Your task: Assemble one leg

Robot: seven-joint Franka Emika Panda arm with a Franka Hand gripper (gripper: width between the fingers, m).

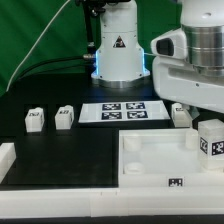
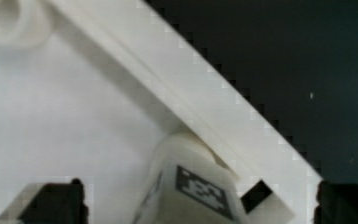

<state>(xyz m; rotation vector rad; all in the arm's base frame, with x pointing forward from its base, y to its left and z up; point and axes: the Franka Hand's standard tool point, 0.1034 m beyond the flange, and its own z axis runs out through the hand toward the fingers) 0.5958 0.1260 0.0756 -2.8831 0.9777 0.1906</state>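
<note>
Hanging over the exterior view's right side of the black table [image 1: 60, 150], the arm's 2-finger gripper [image 2: 197, 203] stands directly above the leg [image 1: 212, 140], a small stubby white plastic block with a black-and-white square tag on its face. This leg is at the right-hand edge of the large white square tray-like part [image 1: 155, 160]. In the wrist view it overlaps that part's raised rim, with dark table beyond. Whether it rests on the rim or just beside it cannot be told.

The dark fingers [image 2: 51, 201] stand wide, 1 on each side of the block. Pale tray surface shows between a finger and the block, so I judge nothing is clamped. The leg lies straight below the hand, roughly centred between the jaws, and its long axis looks upright, pointing up toward the wrist. Any grasp would therefore call for a plain vertical descent, not a sideways reach. 3 matching blocks [image 1: 34, 120] sit well apart from it.
</note>
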